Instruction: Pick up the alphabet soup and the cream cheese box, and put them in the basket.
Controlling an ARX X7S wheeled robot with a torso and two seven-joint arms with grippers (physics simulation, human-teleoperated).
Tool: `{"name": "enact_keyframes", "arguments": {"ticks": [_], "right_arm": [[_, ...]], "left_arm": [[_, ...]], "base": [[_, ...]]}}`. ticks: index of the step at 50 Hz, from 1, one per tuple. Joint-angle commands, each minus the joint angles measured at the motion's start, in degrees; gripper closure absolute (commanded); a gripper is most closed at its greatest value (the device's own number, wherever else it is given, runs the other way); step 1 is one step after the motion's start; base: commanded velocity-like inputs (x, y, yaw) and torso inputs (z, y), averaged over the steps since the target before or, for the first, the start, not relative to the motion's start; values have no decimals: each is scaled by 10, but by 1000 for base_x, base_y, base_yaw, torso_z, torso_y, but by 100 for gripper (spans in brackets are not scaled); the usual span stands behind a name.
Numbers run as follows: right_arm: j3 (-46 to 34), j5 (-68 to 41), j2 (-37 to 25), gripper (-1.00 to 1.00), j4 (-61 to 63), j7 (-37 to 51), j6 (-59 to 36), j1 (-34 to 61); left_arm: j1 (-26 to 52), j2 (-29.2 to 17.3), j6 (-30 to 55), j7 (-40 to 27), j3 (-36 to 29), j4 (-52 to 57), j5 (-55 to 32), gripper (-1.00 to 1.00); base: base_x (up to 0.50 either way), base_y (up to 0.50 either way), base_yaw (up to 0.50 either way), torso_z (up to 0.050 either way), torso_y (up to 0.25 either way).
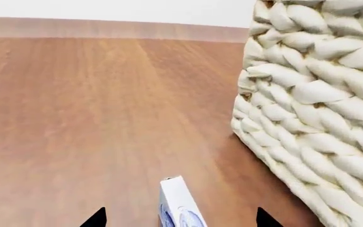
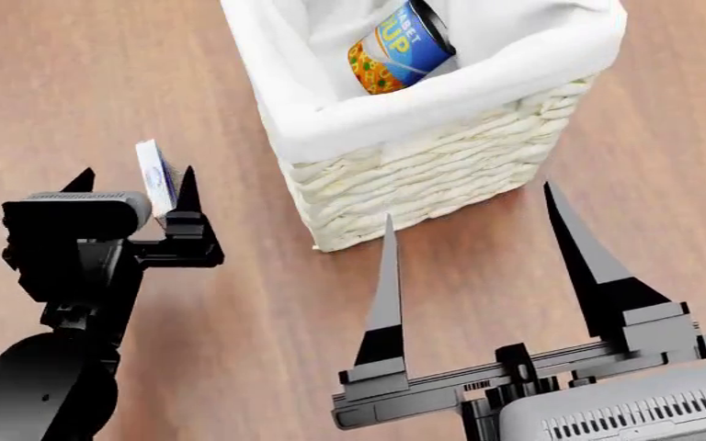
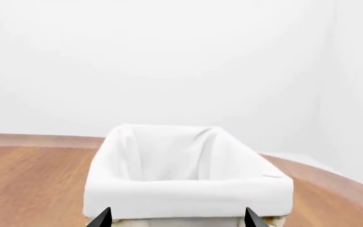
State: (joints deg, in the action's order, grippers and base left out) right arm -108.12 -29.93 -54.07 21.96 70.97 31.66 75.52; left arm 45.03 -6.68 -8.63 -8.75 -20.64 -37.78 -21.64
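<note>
Nearest the head camera, the right gripper (image 2: 482, 234) is seen with its 2 black fingers (image 2: 386, 285) spread wide and nothing between them, held just in front of the basket (image 2: 439, 175). On the wooden bench (image 2: 108, 73), the basket is stood with its white liner (image 2: 328, 119) folded over the rim, and the alphabet soup (image 2: 400, 48) is laid tilted inside it. Left of the basket, the cream cheese box (image 2: 154, 176) stands on edge on the bench between the open fingers of the left gripper (image 2: 136, 188), clear of the wicker wall
</note>
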Motion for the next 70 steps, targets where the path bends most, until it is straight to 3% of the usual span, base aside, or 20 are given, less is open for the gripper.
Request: {"name": "enact_keyframes", "arguments": {"ticks": [1,20,21,36,46,54,61,66,70], "right_arm": [[3,3,0,-100,-5,0,7,-11],[10,-7,-4,-100,1,-6,0,-10],[10,-8,-4,-100,2,-6,-1,-10],[15,-9,-3,-100,-3,-9,5,-19],[19,-5,-7,-100,2,-8,6,-23],[22,-5,-10,-100,8,-11,2,-21],[23,0,-8,-100,12,-8,-5,-23],[25,1,-10,-100,21,-6,-12,-22],[25,-2,-8,-100,29,-7,-21,-19]], "left_arm": [[40,25,-42,17,-1,-127,4,-100],[45,31,-75,21,-9,-182,5,-100],[44,30,-75,18,-8,-178,3,100],[32,18,-53,17,-20,-126,-3,100],[57,-77,89,-39,-34,187,8,100],[155,-115,167,-17,-20,291,-25,100],[271,-124,204,47,-36,272,-32,100],[371,-91,184,96,-38,137,-28,100],[460,-56,201,182,-65,53,-37,100]], "base": [[0,0,0,0,0],[0,0,0,0,0],[0,0,0,0,0],[0,0,0,0,0],[0,0,0,0,1],[0,0,0,0,0],[0,0,0,0,1],[0,0,0,0,0],[0,0,0,0,0]]}}
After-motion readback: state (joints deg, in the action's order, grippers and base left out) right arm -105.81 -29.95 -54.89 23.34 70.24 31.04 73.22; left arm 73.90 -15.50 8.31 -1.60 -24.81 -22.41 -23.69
